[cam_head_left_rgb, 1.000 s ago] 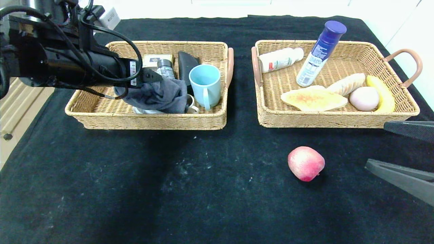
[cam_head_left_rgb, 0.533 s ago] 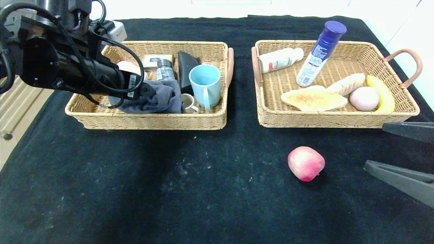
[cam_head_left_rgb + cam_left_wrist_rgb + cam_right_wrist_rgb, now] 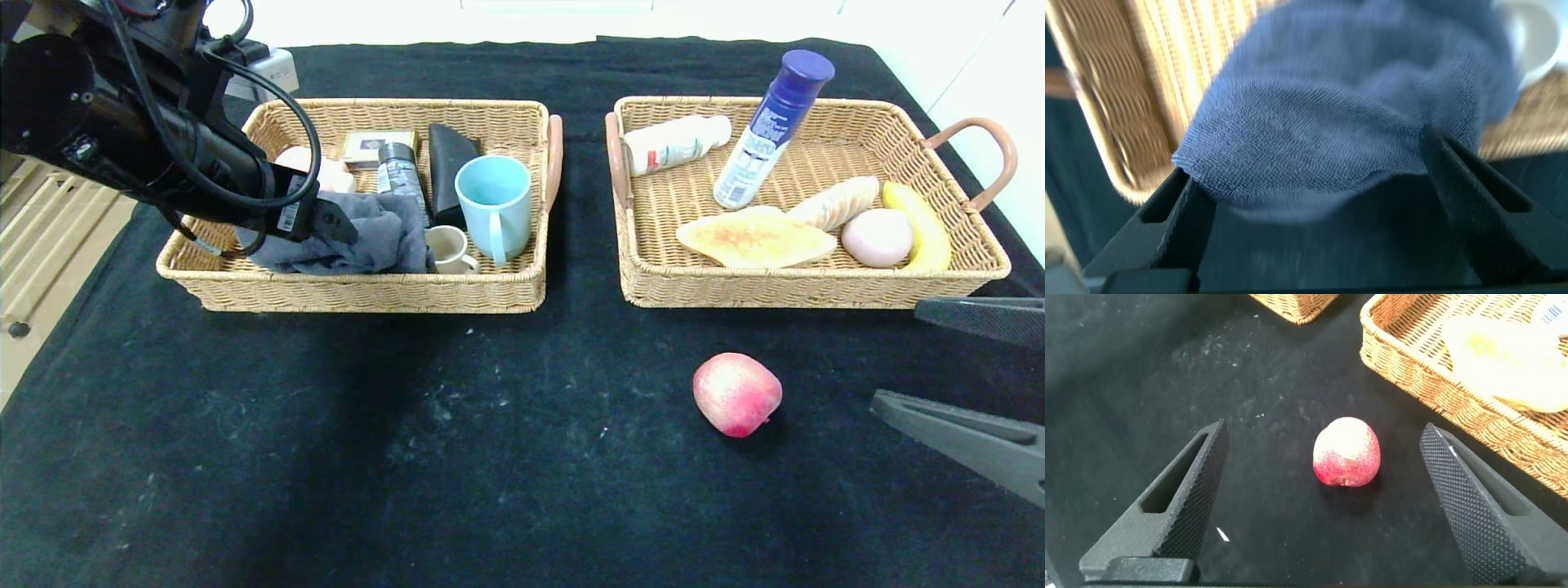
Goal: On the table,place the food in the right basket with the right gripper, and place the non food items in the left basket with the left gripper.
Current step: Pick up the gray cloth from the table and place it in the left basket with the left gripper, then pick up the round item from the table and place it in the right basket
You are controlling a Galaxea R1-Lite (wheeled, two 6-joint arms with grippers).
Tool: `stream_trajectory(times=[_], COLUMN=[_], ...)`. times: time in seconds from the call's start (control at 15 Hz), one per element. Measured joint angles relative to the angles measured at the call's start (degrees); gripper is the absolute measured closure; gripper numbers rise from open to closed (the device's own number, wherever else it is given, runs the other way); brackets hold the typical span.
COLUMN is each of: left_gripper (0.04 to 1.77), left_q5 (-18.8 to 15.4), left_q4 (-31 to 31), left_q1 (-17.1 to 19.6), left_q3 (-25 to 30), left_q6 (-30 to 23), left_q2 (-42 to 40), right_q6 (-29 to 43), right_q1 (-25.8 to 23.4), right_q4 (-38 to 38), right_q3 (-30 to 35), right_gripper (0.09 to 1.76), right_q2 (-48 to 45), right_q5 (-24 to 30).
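while the peach (image 3: pixel 737 394) sits alone on the black table (image 3: pixel 490 457), in front of the right basket (image 3: pixel 939 282) and apart from it, the right gripper (image 3: pixel 971 371) hangs at the table's right edge with its two fingers spread wide and nothing between them. in the right wrist view the peach (image 3: pixel 1347 452) lies on the cloth ahead of the gap between the fingers (image 3: pixel 1176 508), touching neither.

the right basket holds a striped croissant (image 3: pixel 834 203), a flat toasted piece (image 3: pixel 755 237), a pale pink ball (image 3: pixel 877 238) and a banana (image 3: pixel 918 226) along its right side. a white bottle (image 3: pixel 676 144) lies at the back left corner, and a blue-capped spray can (image 3: pixel 773 129) leans tilted beside it.

the left gripper (image 3: pixel 331 219) is over the left basket (image 3: pixel 367 290), reaching in from the left side. its fingers (image 3: pixel 1474 204) are released and spread, with a grey cloth (image 3: pixel 359 241) lying loose in the basket just below and ahead of them; the cloth is not pinched. beside the cloth sit a small white cup (image 3: pixel 450 249) and a light blue mug (image 3: pixel 494 204). behind those are a dark flat object (image 3: pixel 451 159), a small grey can (image 3: pixel 400 167), a little box (image 3: pixel 377 147) and something pale pink (image 3: pixel 314 167) half hidden by the arm.
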Motion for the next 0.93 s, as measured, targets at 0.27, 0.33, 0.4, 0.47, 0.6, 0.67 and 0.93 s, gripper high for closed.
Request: stream_trajectory(times=[0.27,0.33,0.4,0.47,0.6,0.67,0.93], left_gripper=[0.1,0.1,0.1,0.1,0.1,0.1,0.09], left_q5=[-0.3,-0.4,-0.5,-0.6,-1.8,-2.5,-3.8], left_q4=[6.8,8.0,9.3,10.1,10.3,10.2,9.9], left_q1=[0.5,0.6,0.9,1.0,1.1,1.1,0.9], left_q3=[-0.3,-0.3,0.1,1.0,3.9,5.7,12.0], left_q6=[0.0,-0.2,-0.5,-0.7,-1.5,-1.9,-2.4], left_q2=[-0.3,-0.7,-1.2,-1.9,-3.9,-5.3,-12.0], right_q6=[0.0,0.0,0.0,-0.1,-0.1,-0.1,0.0], right_q1=[0.3,0.4,0.4,0.4,0.5,0.5,1.8], right_q4=[0.0,0.0,0.0,0.0,0.0,0.0,0.0], right_q3=[0.1,0.1,0.2,0.2,0.2,0.2,0.5], right_gripper=[0.14,0.14,0.14,0.14,0.14,0.14,0.14], right_q2=[0.1,0.1,0.1,0.2,0.2,0.2,0.5], right_q5=[-0.1,-0.1,-0.1,-0.1,-0.1,-0.1,-1.3])
